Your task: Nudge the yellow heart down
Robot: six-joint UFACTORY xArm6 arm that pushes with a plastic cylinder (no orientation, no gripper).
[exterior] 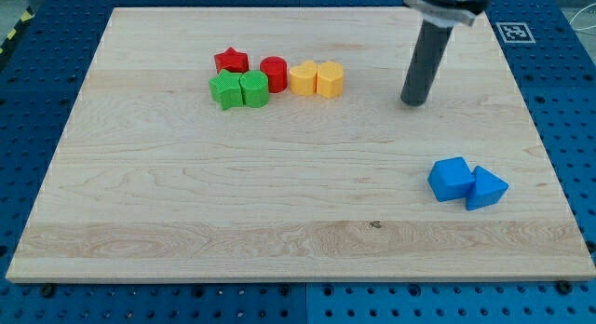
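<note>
The yellow heart [303, 79] lies near the view's top middle, touching a yellow hexagonal block [330, 79] on its right and a red cylinder [273, 74] on its left. My tip [411, 103] rests on the board to the right of this row, about ninety pixels from the yellow hexagonal block, and touches no block. The rod rises from it toward the view's top.
A red star [232, 61], a green star [224, 89] and a green hexagonal block [253, 87] cluster left of the red cylinder. Two blue blocks [452, 178] [486, 188] lie at the view's lower right. The wooden board [186, 203] sits on a blue pegboard.
</note>
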